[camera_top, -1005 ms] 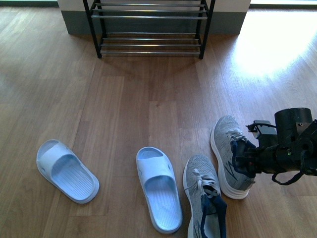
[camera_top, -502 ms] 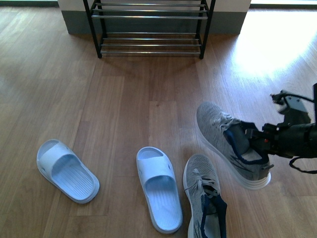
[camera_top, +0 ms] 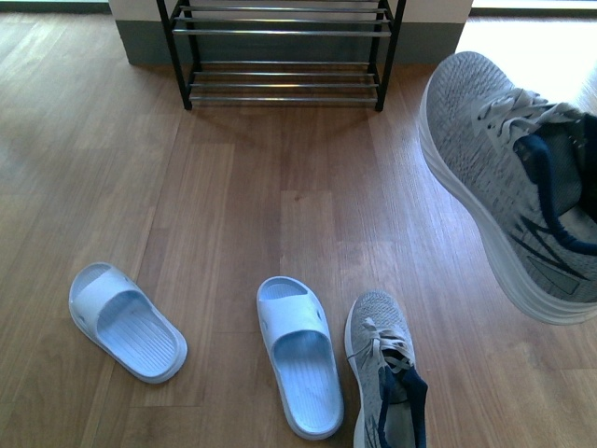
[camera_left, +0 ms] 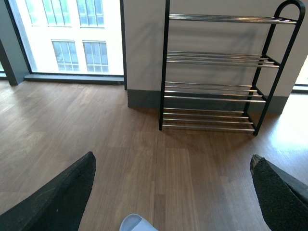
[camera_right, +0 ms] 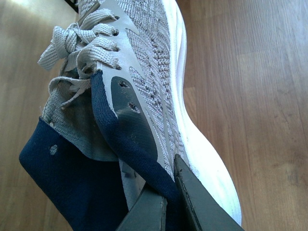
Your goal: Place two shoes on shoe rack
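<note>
While the right claw (camera_right: 168, 190) is clamping its two fingers (camera_right: 144, 211) together on the navy collar of the held sneaker (camera_right: 144, 62), the laces and grey knit upper are filling most of the right wrist view, with the white sole turned toward the wooden floor (camera_right: 260, 96). Seen from the front, the held sneaker (camera_top: 504, 177) is hanging large at 3 o'clock, clear of the floor (camera_top: 233, 205), its toe pointing toward 11 o'clock; the claw itself is not showing there.

At 5 o'clock the second sneaker (camera_top: 382, 373) is lying flat on the boards, partly cut off by the frame's edge. Just beside it, toward 6 o'clock, the near slide (camera_top: 298, 369) is resting sole down, and the far slide (camera_top: 126, 322) is sitting well apart at 8 o'clock. The shoe rack (camera_top: 284, 56) is standing at 12 o'clock against the wall, well away from all the shoes.

The left claw (camera_left: 172, 159) is holding its dark fingers (camera_left: 57, 197) wide apart, gripping nothing, and is facing the shoe rack (camera_left: 211, 72).
</note>
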`<action>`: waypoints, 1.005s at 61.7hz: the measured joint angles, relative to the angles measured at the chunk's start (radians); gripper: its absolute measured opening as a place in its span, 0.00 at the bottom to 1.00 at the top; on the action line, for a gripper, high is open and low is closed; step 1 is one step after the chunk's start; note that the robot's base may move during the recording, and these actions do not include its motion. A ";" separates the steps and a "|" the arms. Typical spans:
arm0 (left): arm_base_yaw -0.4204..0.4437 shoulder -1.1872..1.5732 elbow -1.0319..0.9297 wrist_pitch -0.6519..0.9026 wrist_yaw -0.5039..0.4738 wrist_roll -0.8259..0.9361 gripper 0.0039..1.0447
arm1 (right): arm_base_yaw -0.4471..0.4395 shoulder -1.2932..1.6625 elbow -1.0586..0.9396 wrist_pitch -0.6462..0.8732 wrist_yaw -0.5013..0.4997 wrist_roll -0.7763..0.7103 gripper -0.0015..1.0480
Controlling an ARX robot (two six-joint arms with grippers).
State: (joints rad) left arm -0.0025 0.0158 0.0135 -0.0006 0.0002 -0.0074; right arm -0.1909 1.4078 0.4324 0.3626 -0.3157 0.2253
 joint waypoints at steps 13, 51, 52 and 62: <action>0.000 0.000 0.000 0.000 0.000 0.000 0.91 | 0.023 -0.211 -0.079 -0.025 -0.026 0.015 0.01; 0.000 0.000 0.000 0.000 -0.003 0.000 0.91 | 0.027 -0.210 -0.084 -0.026 -0.022 0.019 0.01; 0.000 0.000 0.000 0.000 -0.001 0.000 0.91 | 0.027 -0.210 -0.084 -0.026 -0.021 0.019 0.01; 0.000 0.000 0.000 0.000 0.000 0.000 0.91 | 0.026 -0.210 -0.084 -0.026 -0.020 0.022 0.01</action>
State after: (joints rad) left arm -0.0025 0.0158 0.0135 -0.0006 -0.0002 -0.0074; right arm -0.1650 1.1976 0.3481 0.3370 -0.3359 0.2474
